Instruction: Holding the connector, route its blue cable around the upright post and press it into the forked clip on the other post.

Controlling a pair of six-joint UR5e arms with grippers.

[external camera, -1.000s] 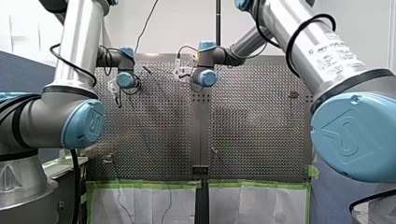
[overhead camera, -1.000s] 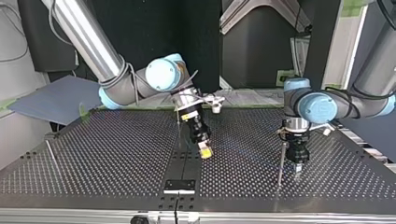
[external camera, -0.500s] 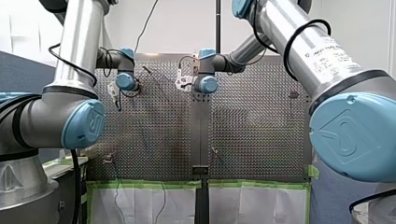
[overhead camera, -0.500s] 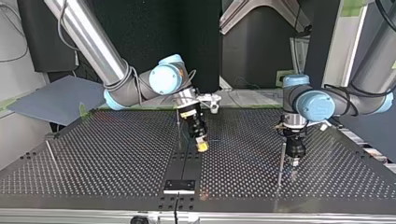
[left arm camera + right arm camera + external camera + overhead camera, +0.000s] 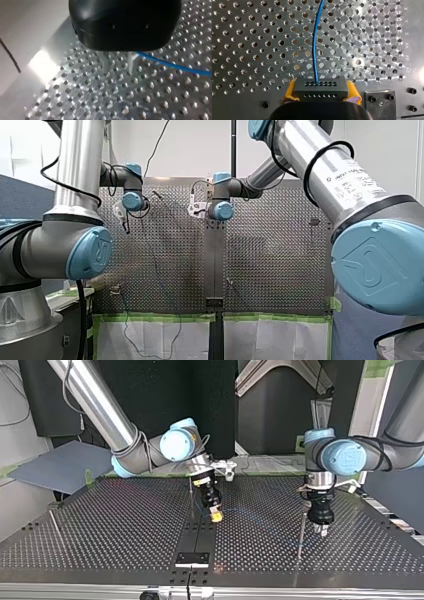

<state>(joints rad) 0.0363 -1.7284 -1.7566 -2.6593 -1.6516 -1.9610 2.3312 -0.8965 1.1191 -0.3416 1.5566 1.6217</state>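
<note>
At the top view's centre, my right end effector (image 5: 216, 516) is tilting down toward the perforated counter (image 5: 125, 530), its yellow pads (image 5: 289, 90) clamping the dark connector (image 5: 321, 88); the blue cable (image 5: 315, 45) is running ahead from it. My left end effector (image 5: 118, 70) is hanging w/ fingers apart, nothing btwn them, just beside an upright post (image 5: 300, 535); the cable is passing by one finger.

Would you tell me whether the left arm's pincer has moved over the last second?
Yes. In the top view my left pincer now sits higher alongside the thin post, which stayed put.
</note>
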